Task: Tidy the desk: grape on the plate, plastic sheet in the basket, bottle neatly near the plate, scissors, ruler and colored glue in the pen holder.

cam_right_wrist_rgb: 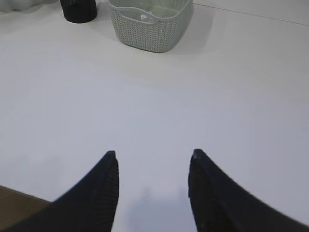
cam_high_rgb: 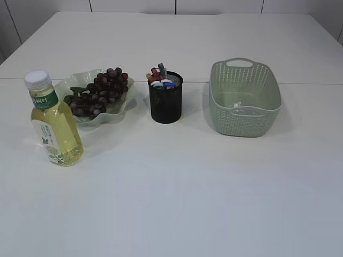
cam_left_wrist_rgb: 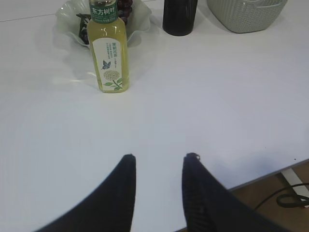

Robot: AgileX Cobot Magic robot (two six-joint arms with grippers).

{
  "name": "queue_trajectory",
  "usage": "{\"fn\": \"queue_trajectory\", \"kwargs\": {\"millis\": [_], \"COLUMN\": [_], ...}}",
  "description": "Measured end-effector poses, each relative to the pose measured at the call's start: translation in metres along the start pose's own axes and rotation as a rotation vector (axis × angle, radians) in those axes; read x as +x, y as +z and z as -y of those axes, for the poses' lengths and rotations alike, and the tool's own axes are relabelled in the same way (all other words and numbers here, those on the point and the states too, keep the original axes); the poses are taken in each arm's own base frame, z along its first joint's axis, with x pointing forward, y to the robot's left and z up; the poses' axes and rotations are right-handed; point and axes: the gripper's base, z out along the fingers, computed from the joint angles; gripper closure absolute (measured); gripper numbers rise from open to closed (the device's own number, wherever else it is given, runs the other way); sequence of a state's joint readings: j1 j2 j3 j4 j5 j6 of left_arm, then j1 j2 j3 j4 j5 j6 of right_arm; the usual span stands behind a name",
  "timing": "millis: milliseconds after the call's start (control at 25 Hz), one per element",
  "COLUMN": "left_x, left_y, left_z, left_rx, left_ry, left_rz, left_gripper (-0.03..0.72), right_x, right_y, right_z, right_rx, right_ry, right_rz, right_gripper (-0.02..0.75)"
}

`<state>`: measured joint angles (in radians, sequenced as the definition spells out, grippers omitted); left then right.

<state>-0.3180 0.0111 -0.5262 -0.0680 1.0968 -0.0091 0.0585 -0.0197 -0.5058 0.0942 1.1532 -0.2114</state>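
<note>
A bunch of dark grapes (cam_high_rgb: pixel 102 91) lies on the pale green wavy plate (cam_high_rgb: pixel 122 110). Just left and in front of the plate stands the bottle (cam_high_rgb: pixel 52 120) of yellow drink, upright, with a white cap; the left wrist view shows the bottle (cam_left_wrist_rgb: pixel 110 53) too. The black mesh pen holder (cam_high_rgb: pixel 165 99) holds several items, among them colored glue sticks (cam_high_rgb: pixel 161 80). The green basket (cam_high_rgb: pixel 244 96) holds a clear plastic sheet (cam_high_rgb: pixel 238 103). My left gripper (cam_left_wrist_rgb: pixel 160 156) and right gripper (cam_right_wrist_rgb: pixel 152 152) both hover open over bare table near its front edge, holding nothing. Neither arm shows in the exterior view.
The white table (cam_high_rgb: pixel 177 182) stretches wide in front of the objects. Its front edge and the floor with a cable (cam_left_wrist_rgb: pixel 289 198) show at the lower right of the left wrist view.
</note>
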Motion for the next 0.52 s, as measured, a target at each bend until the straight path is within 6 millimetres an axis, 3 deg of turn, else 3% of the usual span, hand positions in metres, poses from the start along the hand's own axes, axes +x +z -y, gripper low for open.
{"fn": "queue_trajectory", "kwargs": {"millis": [520], "left_x": [-0.0001], "left_y": [0.0003], "left_z": [0.0005], "left_rx": [-0.051], "left_ry": [-0.028], "left_rz": [0.004], "left_gripper": [0.449], "right_x": [0.0], "right_y": [0.0], "right_z": [0.0], "right_rx": [0.0], "right_ry": [0.0], "right_rz": [0.0], "right_gripper": [0.358]}}
